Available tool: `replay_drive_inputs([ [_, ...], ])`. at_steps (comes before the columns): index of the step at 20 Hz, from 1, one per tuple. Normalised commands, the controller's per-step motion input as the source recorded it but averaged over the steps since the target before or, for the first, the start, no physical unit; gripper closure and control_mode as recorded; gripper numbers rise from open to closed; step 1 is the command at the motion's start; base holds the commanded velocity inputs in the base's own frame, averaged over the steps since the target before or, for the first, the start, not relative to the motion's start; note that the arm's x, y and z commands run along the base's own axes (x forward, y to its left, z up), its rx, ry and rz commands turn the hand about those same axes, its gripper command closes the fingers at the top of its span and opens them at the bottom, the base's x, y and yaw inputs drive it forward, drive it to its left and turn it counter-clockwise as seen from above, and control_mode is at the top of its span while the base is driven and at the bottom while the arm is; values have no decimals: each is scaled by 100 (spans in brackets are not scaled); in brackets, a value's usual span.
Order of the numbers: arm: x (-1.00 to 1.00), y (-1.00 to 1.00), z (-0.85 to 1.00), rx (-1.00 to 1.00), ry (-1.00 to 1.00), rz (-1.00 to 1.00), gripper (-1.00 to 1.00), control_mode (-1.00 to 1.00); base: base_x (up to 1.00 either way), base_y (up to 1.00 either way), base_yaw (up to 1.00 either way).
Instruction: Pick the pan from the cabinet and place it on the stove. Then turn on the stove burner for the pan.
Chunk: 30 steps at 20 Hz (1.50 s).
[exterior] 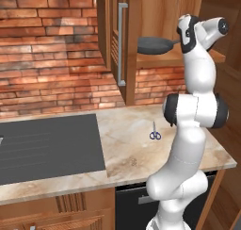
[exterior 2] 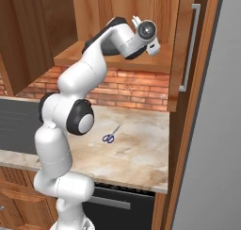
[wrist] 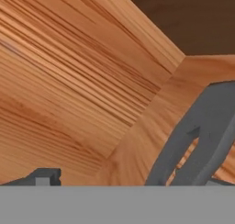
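Note:
The dark grey pan lies on the lower shelf of the open wooden cabinet, its handle pointing right behind my arm. My hand is raised inside the cabinet at shelf height. In the hand view the looped end of the pan's handle slants up on the right, close to the right fingertip. My gripper is open, its tips wide apart, and nothing is clamped between them. The black stove is set in the counter at the lower left.
Small blue scissors lie on the marble counter below the cabinet. The cabinet's doors stand open on both sides of my arm. A tall grey panel bounds the right. Behind the counter is a brick wall.

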Motion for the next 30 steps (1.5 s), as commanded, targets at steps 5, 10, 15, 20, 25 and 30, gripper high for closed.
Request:
replay_drive_inputs([
  [5, 22, 12, -14, 4, 0, 0, -100, -100, 0, 0, 0],
  [10, 24, 6, -17, 5, 0, 0, -100, -100, 0, 0, 0],
  [15, 23, 5, -15, 3, 0, 0, 100, -100, 0, 0, 0],
  [20, 11, 4, -12, 1, 0, 0, 100, -100, 0, 0, 0],
  [25, 0, 0, -6, 6, 0, 0, 100, -100, 0, 0, 0],
  [30, -1, 0, -4, 11, -8, 0, 100, -100, 0, 0, 0],
])
